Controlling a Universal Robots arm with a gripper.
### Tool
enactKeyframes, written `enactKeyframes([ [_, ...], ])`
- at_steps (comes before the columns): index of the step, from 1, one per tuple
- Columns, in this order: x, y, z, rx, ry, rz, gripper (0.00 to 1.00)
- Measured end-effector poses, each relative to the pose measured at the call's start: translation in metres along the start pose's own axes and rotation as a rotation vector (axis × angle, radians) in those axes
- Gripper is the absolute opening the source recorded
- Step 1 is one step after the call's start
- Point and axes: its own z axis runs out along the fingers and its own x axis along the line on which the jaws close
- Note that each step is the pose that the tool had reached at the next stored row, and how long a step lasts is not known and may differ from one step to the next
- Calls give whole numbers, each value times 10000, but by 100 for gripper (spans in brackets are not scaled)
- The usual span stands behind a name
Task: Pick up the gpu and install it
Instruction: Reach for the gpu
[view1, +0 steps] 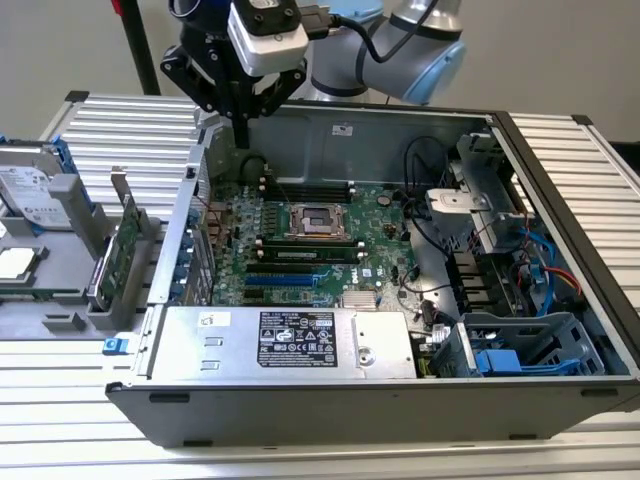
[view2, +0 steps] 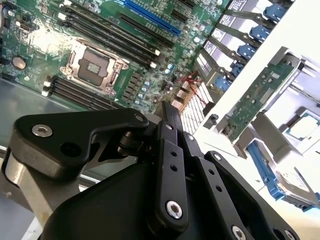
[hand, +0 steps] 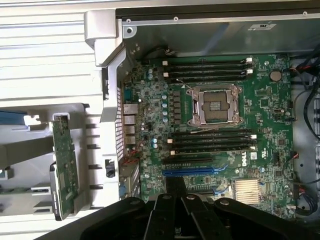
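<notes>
Black gripper (view2: 167, 107) links sit closest to both wrist cameras, and the two fingers are pressed together with nothing between them. In the exterior view the gripper (view1: 243, 135) points straight down over the far corner of the open computer case (view1: 560, 130), on the exterior view's left, above the edge of the motherboard (view1: 330, 250).

Inside the case lie the green motherboard with its bare processor socket (hand: 214, 106), dark memory slots and one blue slot (hand: 192, 171). A silver power supply (view1: 290, 340) runs along the near wall. A blue drive cage (view1: 520, 350) and loose cables sit at the exterior view's right.

Outside the case, on the ribbed table (view1: 100, 120), stands a grey holder (view1: 60, 300). It carries a hard drive (view1: 30, 190), a square processor chip (view1: 18, 262) and the gpu (view1: 125, 250).

That gpu (hand: 65, 170) stands on its long edge in a slot of the holder, just beside the case's slotted rear wall and well apart from the gripper. Its long axis runs parallel to that wall, near to far in the exterior view. A thin silver bracket rises at its farther end. It is a narrow green board (view2: 255, 97), its visible face dotted with small components.
</notes>
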Motion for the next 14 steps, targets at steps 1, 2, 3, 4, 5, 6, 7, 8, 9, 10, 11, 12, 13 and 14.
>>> enactKeyframes([
  [1, 11, -1, 0, 0, 0, -1, 0],
  [2, 23, -2, -1, 0, 0, 1, 0],
  [3, 34, -3, -1, 0, 0, 0, 0],
  [4, 46, -3, -1, 0, 0, 0, 0],
  [5, 54, -4, -1, 0, 0, 0, 0],
  [6, 63, -4, -1, -1, 0, 0, 0],
  [7, 71, -5, -2, 0, 1, 0, 0],
  [8, 78, -5, -2, 0, 0, 0, 0],
  [9, 85, -6, -2, 0, 0, 0, 0],
  [10, 93, -7, -2, 0, 1, 1, 0],
  [11, 102, -7, -2, 0, 0, 1, 0],
  [12, 111, -8, -2, 0, 0, 0, 0],
  [13, 119, -8, -2, 0, 0, 0, 0],
  [14, 129, -9, -3, 0, 0, 0, 0],
])
